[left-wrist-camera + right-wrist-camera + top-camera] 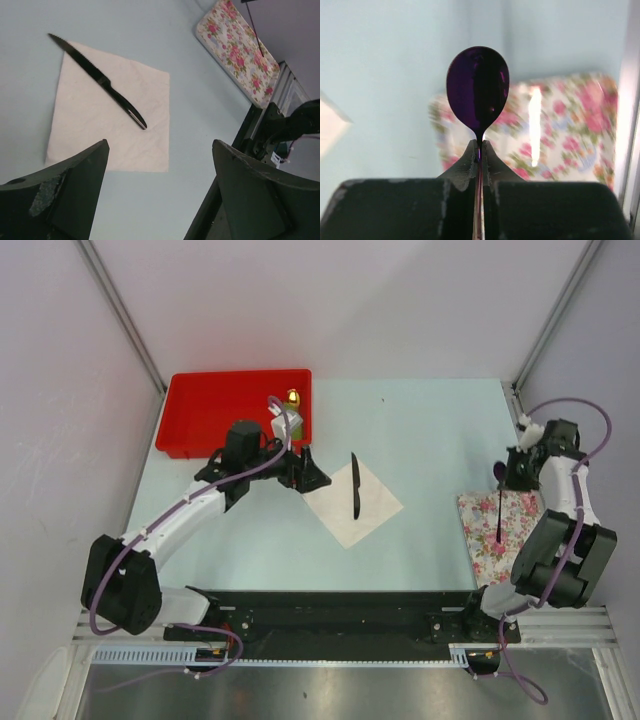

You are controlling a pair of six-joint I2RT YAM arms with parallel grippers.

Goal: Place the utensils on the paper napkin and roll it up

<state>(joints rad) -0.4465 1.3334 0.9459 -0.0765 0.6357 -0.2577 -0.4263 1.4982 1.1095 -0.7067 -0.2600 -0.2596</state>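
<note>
Purple-bowled spoon [477, 87] — neck clamped in the right gripper [480, 147], bowl above it.

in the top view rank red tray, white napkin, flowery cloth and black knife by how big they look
1. red tray
2. flowery cloth and white napkin: too alike to rank, cloth partly hidden
3. black knife
</note>
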